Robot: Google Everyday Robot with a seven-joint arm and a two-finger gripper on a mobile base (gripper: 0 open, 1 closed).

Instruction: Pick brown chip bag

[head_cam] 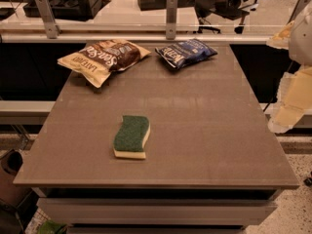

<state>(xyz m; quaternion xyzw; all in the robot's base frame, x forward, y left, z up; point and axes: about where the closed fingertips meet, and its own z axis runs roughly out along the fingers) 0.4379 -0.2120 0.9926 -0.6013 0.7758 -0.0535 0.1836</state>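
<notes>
— Which colours are on your table [204,130]?
— You have: one table, plain grey-brown. One brown chip bag [103,58], dark brown middle, white script, tan-yellow end with brown print. One blue chip bag [186,53], dark blue with white lettering. One sponge [132,136], green top, pale yellow underside.
— And your tool?
— Your tool [292,101], at the right edge beside the table: cream-yellow and white patches.

Right edge cuts off gripper [294,94], blurred pale shape beside table [204,126]; small print on brown chip bag [103,58] unreadable.
</notes>
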